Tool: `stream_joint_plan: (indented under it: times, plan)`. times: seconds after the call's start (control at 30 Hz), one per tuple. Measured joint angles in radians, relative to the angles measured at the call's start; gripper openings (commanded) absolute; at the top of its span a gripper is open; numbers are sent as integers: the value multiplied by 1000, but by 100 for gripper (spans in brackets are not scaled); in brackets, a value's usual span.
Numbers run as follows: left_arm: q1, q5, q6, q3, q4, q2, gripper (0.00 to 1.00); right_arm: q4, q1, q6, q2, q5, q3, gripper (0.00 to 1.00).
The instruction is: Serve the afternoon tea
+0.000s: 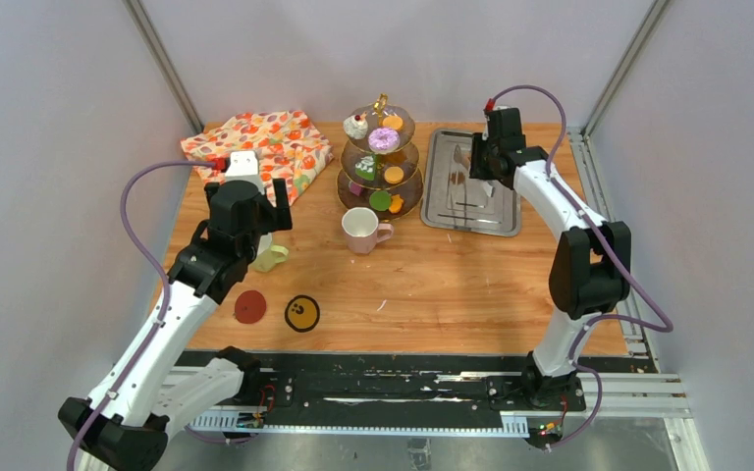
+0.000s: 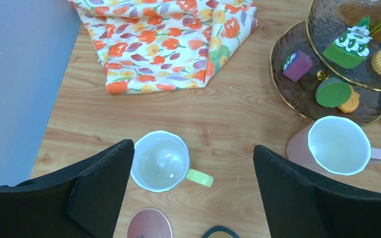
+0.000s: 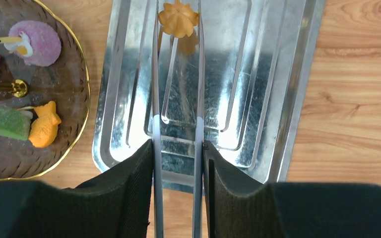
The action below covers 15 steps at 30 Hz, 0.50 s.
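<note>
The brown-glass three-tier stand (image 1: 380, 162) holds small pastries, among them a purple doughnut (image 3: 34, 42), a green cake (image 3: 10, 124) and an orange fish biscuit (image 3: 44, 131). My right gripper (image 3: 177, 148) is shut on the metal tongs (image 3: 156, 99). The tong arms reach over the steel tray (image 3: 278, 99) with an orange biscuit (image 3: 178, 20) squeezed between them. My left gripper (image 2: 193, 148) hangs open above the yellow-green mug (image 2: 159, 161), which is nearer its left finger. The pink mug (image 2: 338, 146) stands upright in front of the stand.
A flowered cloth (image 1: 260, 147) lies folded at the back left. A red coaster (image 1: 249, 306) and a black-and-yellow coaster (image 1: 302, 313) lie on the table near the front, just in front of the yellow-green mug (image 1: 271, 257). White walls close in on both sides.
</note>
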<state>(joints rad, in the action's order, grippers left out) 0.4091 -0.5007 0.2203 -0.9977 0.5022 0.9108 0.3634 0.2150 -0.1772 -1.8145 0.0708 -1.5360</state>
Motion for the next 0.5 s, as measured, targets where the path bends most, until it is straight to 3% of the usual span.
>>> stream_joint_plan:
  times: [0.27,0.5]
  plan:
    - [0,0,1,9,9,-38,95,4,15,-22,60,-62,89,13]
    - [0,0,4,10,18,-58,95,8,99,-27,115,-94,133,13]
